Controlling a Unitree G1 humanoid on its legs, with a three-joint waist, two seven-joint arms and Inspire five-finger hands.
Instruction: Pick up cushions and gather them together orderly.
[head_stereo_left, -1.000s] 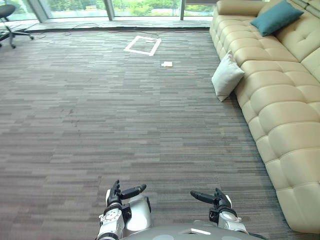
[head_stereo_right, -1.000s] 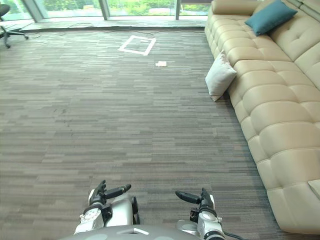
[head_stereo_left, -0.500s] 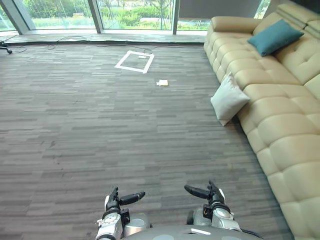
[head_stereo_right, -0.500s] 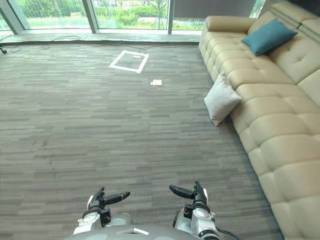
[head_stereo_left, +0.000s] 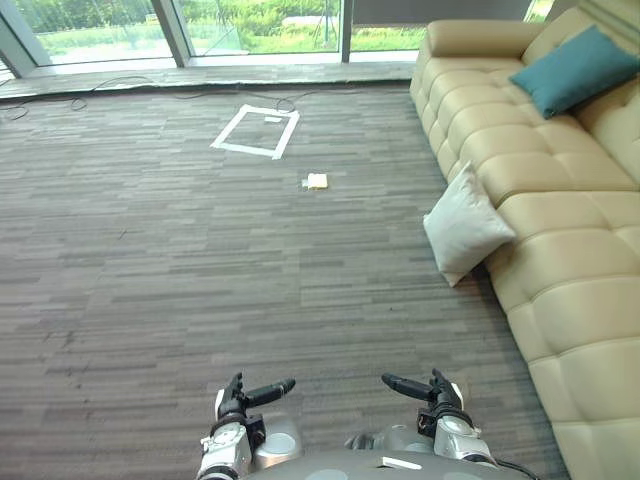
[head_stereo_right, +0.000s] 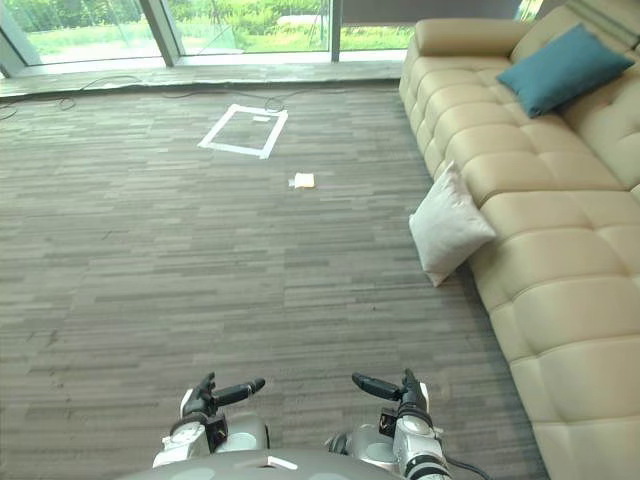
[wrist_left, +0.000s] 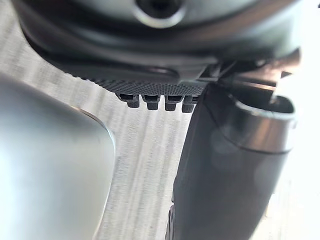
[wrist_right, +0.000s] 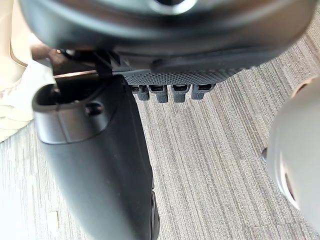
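Room: grey striped carpet (head_stereo_left: 150, 260) runs up to tall windows (head_stereo_left: 250, 20) in the left eye view.
Floor marks: a white tape square (head_stereo_left: 255, 131) lies near the windows, and a small pale scrap (head_stereo_left: 317, 181) sits just this side of it.
Sofa: the beige padded sofa (head_stereo_left: 560, 270) lines the right side of the room.
Cushions: a white cushion (head_stereo_left: 466, 224) stands on the carpet, leaning against the sofa's front. A teal cushion (head_stereo_left: 585, 70) rests on the seat against the backrest, well apart from the white one.
Hands, right eye view: the left hand (head_stereo_right: 205, 395) and the right hand (head_stereo_right: 405, 388) hang low over the carpet with their thumbs pointing toward each other. Both are far from either cushion.
Left wrist view: the left hand's fingers (wrist_left: 152, 101) sit in a relaxed row beside the thumb (wrist_left: 225, 165), around nothing, with carpet beyond them.
Right wrist view: the right hand's fingers (wrist_right: 162, 92) and thumb (wrist_right: 95, 165) are likewise loose and empty above the carpet.
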